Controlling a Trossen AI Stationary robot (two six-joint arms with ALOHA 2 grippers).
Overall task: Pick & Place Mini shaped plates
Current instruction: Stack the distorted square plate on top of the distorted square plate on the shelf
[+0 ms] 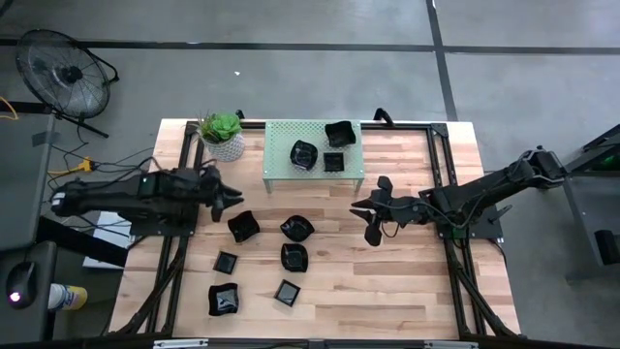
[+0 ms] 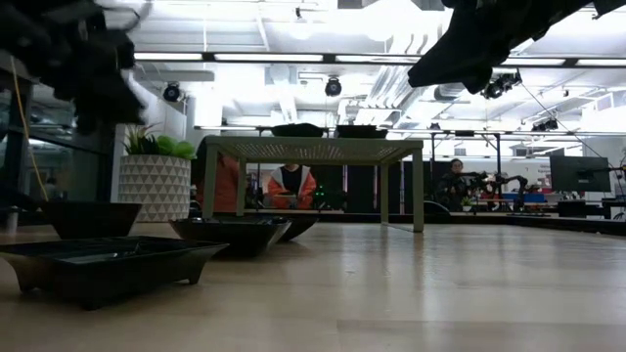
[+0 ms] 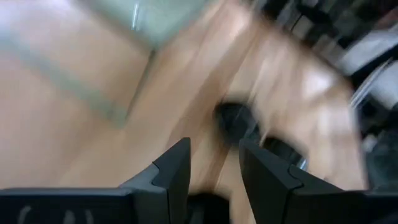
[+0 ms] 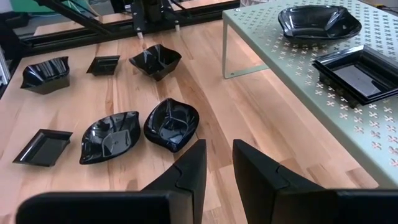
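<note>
Several glossy black mini shaped plates lie on the wooden table: a wavy square one (image 1: 242,227), two rounded ones (image 1: 296,229) (image 1: 294,257) and small square ones (image 1: 226,262) (image 1: 287,292). Three more (image 1: 303,154) (image 1: 338,133) (image 1: 333,162) rest on a pale green perforated stand (image 1: 281,173). My left gripper (image 1: 231,201) hovers above the table just left of the wavy plate, open and empty (image 3: 214,149). My right gripper (image 1: 360,207) hangs in the air in front of the stand's right end, open and empty (image 4: 219,146), facing the rounded plates (image 4: 168,123).
A white-potted green plant (image 1: 225,136) stands at the far left, beside the stand. Black frame rails (image 1: 184,165) run along the table's left and right sides. Bare wood (image 1: 387,281) lies at the near right. People sit in the room behind the table (image 2: 290,184).
</note>
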